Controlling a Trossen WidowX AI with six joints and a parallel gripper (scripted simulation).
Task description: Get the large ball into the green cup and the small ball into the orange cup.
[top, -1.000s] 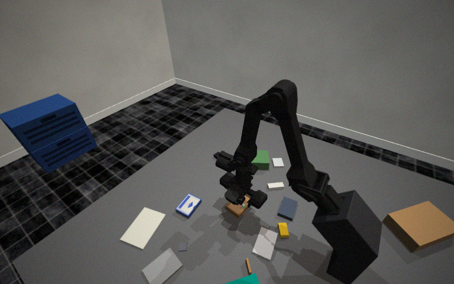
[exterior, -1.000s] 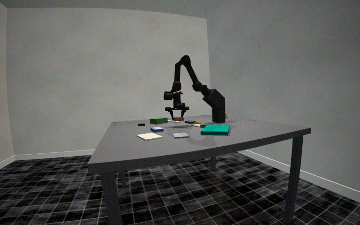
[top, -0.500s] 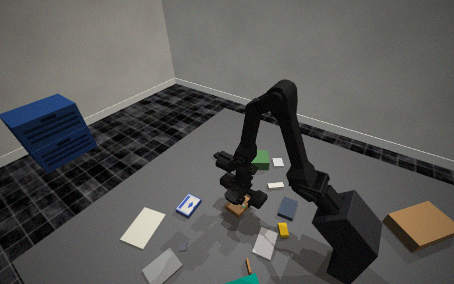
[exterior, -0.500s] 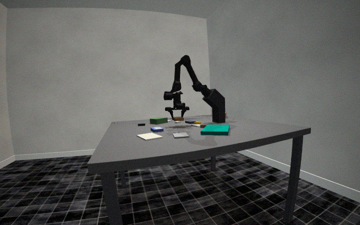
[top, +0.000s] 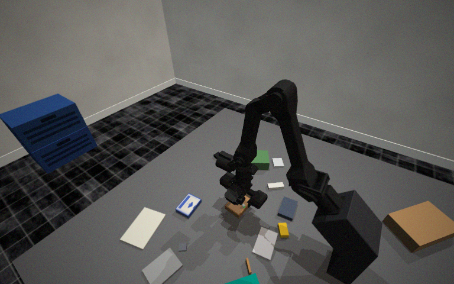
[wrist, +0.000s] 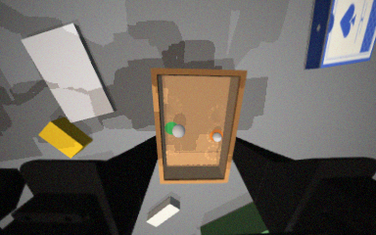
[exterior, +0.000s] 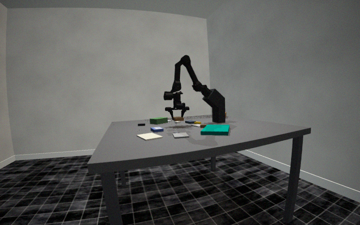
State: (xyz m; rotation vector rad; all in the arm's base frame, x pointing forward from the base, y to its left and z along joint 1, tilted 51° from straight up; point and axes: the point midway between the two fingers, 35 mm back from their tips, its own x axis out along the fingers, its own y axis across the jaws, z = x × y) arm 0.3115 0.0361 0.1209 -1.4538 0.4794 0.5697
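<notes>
The puzzle [wrist: 196, 124] was pinched between the two fingers of the gripper [wrist: 196, 166], one finger [wrist: 132, 171] pressed to its left long side and the other to its right. In the exterior view the puzzle [exterior: 178, 118] was seen held just above the table [exterior: 238, 138], roughly level, with the arm [exterior: 185, 71] bent high over it.

Inside the puzzle, under the cover, the large ball [wrist: 178, 130] was seen lying a little way off the left wall, overlapping the right part of the green cup [wrist: 169, 128], so that only a green crescent showed at its left. The small ball [wrist: 217, 137] was seen near the right wall, on the orange cup [wrist: 215, 134], whose rim showed above and to the left of it. Whether either ball was fully seated could not be told.

In the wrist view a white sheet [wrist: 66, 73] and a yellow block [wrist: 65, 137] were seen on the table to the left of the puzzle, a blue card [wrist: 345, 31] at the far right, and a small white block [wrist: 163, 211] and a green block [wrist: 235, 222] near the bottom edge. In the top view the puzzle [top: 236, 207] was seen mostly hidden beneath the gripper [top: 241, 198], between the blue card [top: 188, 205] and a slate-blue block [top: 287, 207].
</notes>
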